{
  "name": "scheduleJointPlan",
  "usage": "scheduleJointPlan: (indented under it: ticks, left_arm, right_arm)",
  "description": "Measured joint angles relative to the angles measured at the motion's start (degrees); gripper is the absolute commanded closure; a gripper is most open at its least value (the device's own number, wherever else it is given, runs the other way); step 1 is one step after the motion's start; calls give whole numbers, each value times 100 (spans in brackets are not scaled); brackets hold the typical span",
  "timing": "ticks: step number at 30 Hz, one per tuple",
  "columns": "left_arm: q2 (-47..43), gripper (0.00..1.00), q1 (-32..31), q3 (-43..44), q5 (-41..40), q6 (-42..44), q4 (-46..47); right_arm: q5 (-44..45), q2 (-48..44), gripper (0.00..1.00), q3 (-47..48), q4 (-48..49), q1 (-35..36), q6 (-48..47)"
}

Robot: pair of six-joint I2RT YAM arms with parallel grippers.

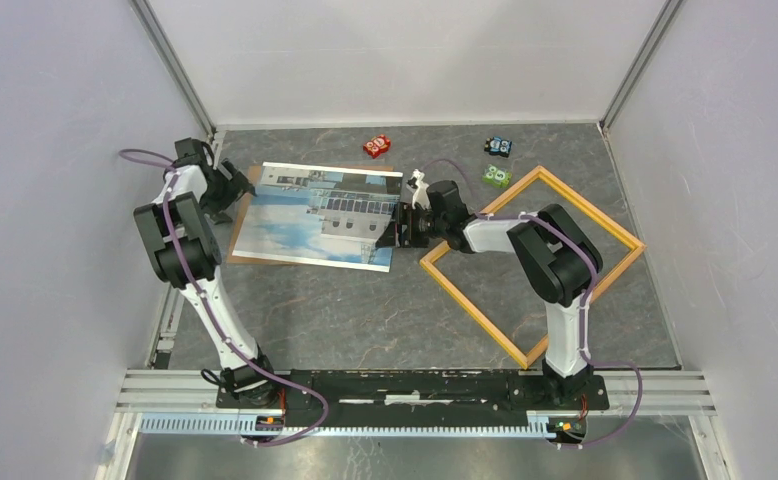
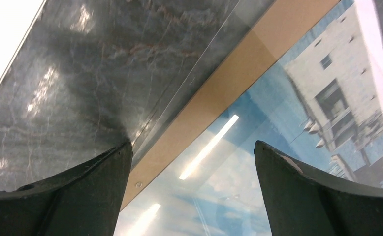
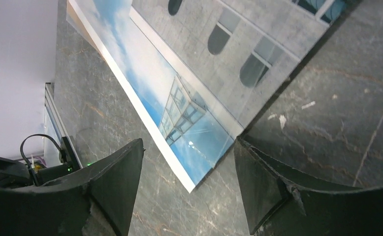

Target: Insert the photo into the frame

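The photo, a white building against blue sky, lies face up on a brown backing board left of centre. The yellow-orange frame lies flat at the right, turned like a diamond, empty. My left gripper is open over the photo's left edge; in its wrist view the open gripper spans photo and board. My right gripper is open at the photo's right edge; in its wrist view the gripper straddles the photo's corner and holds nothing.
Three small coloured blocks sit at the back: red, blue, green. A small white piece by the right wrist is part of the arm. A clear sheet's edge shows beside the board. Grey walls enclose the table.
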Motion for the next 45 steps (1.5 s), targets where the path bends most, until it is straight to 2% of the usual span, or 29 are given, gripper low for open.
scheduleJointPlan:
  ticks: [5, 14, 19, 25, 29, 38, 43, 45]
  left_arm:
    - [-282, 0, 26, -389, -122, 118, -39]
    - [-323, 0, 144, -487, -160, 151, -35]
    - [-380, 3, 254, -588, 208, 109, 42]
    - [-732, 9, 761, -1296, 1266, -179, 492]
    - [-1021, 10, 922, -1683, 1648, -260, 739]
    - [-2264, 9, 962, -2870, 1818, -857, 1633]
    - [-2677, 7, 990, -3587, 1674, -1064, 1781]
    - [-2691, 2, 997, -3849, 1602, -1134, 1759]
  right_arm:
    - [35, 197, 27, 321, -111, 35, -83]
    - [164, 223, 27, 422, -225, 46, -212]
    - [162, 223, 27, 420, -223, 46, -212]
    - [140, 223, 27, 361, -98, 42, -203]
    - [125, 221, 27, 334, -48, 39, -197]
    - [282, 122, 25, 275, -131, -9, -280]
    - [555, 22, 24, 415, -632, -55, -643]
    - [754, 20, 23, 605, -955, -94, -855]
